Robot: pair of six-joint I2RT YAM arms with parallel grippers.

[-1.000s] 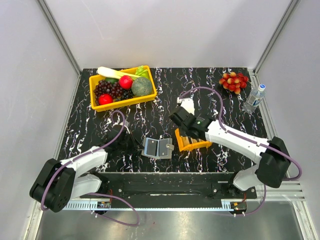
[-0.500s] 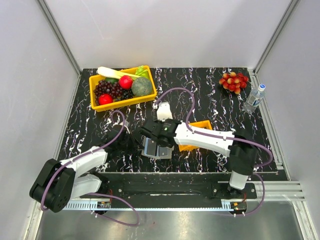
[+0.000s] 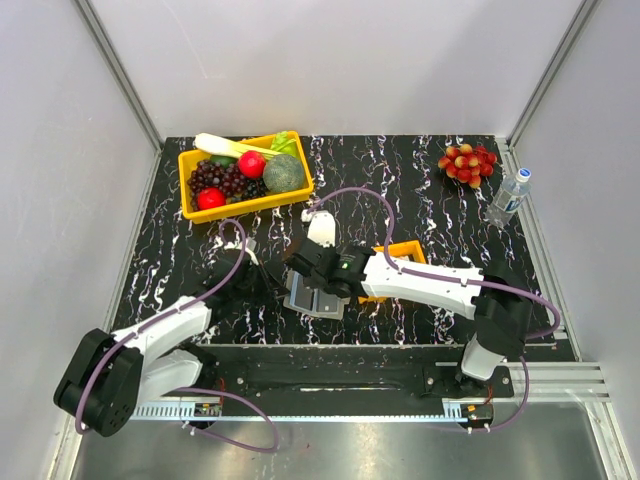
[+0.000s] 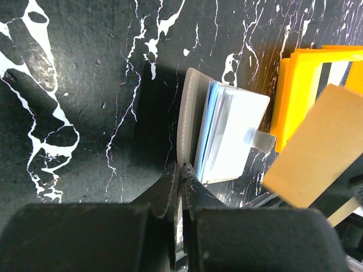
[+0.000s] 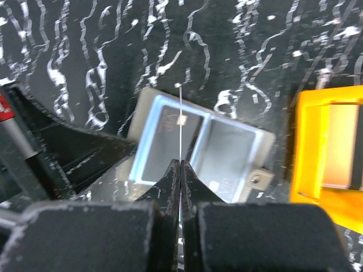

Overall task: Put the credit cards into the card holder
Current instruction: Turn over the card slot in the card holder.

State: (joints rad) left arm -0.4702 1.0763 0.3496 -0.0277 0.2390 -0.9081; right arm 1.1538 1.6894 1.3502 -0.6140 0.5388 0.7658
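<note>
From above, the black marbled table (image 3: 430, 190) carries one yellow bin (image 3: 245, 205) of produce, one bunch of grapes (image 3: 466, 162), one bottle (image 3: 508, 197), one orange tray (image 3: 410, 250) and one card holder (image 3: 330, 303) near the front edge. The left arm (image 3: 170, 320) and right arm (image 3: 430, 280) both reach in to the holder, and the right arm's head hides part of it. The left wrist view gives what that hides: the holder lies open, blue-grey pockets up, just beside the tray. The left gripper (image 4: 181, 173) is pinched closed with its tips at the holder's near corner, though whether it nips the flap I cannot tell. A tan card (image 4: 315, 147) hangs tilted over the tray's edge, and two more cards (image 4: 326, 73) – one dark, one pale – lie in the tray. The right wrist view shows the grip itself: the right gripper (image 5: 180, 167) is clenched on that tan card, seen edge-on as a thin line above the open holder's left pocket.
</note>
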